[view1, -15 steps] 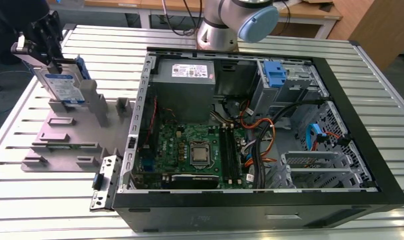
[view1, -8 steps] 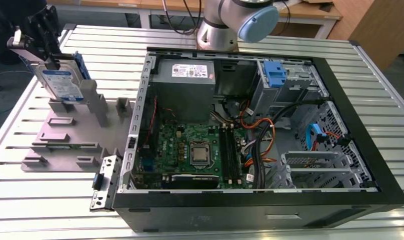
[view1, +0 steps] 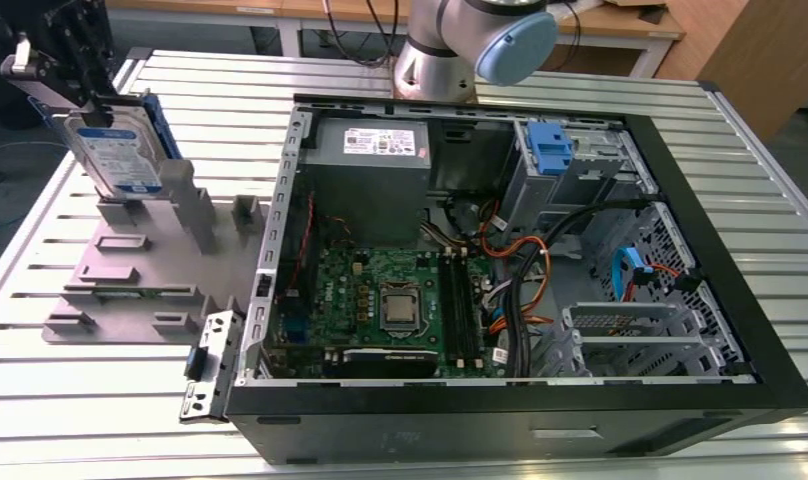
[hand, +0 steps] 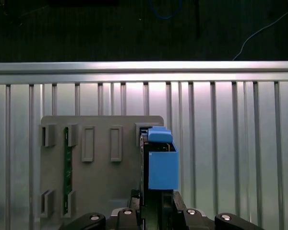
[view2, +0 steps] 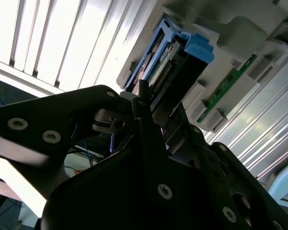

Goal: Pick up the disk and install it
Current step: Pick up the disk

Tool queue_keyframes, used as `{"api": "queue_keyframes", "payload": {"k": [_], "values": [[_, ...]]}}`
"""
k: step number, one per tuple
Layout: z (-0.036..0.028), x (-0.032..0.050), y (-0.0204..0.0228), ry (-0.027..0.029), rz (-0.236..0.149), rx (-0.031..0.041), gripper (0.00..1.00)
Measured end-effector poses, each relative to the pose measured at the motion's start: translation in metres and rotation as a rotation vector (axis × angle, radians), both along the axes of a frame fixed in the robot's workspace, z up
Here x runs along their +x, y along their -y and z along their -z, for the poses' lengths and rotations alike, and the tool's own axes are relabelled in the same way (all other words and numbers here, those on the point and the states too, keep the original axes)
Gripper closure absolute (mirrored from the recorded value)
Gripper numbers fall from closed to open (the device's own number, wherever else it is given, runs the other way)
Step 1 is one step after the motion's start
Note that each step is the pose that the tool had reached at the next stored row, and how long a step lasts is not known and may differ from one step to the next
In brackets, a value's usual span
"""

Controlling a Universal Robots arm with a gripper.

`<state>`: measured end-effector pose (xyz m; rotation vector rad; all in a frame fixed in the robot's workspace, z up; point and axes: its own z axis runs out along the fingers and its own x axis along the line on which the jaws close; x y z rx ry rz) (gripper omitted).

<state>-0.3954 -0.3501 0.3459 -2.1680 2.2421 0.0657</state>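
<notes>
The pincer (view1: 91,108) is clamped on the upper end of the disk (view1: 117,155), at the exterior view's left. The disk stands on edge, tilted, with its lower end at the upright posts of the grey rack (view1: 137,270) on the desk (view1: 97,400). Contact with the posts cannot be determined. The open computer case (view1: 511,425) sits beside the rack, toward the exterior view's right.

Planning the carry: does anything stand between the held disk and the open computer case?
The grey fixture posts beside the disk, then the case wall facing it. The hand grips the disk's top.
</notes>
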Motion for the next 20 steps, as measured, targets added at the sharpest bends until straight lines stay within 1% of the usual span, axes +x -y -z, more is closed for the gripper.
{"api": "queue_keyframes", "payload": {"k": [9, 11, 20], "values": [[-0.0202, 0.0, 0.0, 0.0001, 0.0, 0.0, 0.65], [-0.0236, 0.0, 0.0, 0.0, 0.0, -0.0001, 0.65], [-0.0253, 0.0, 0.0, -0.0003, 0.0, -0.0002, 0.65]]}}
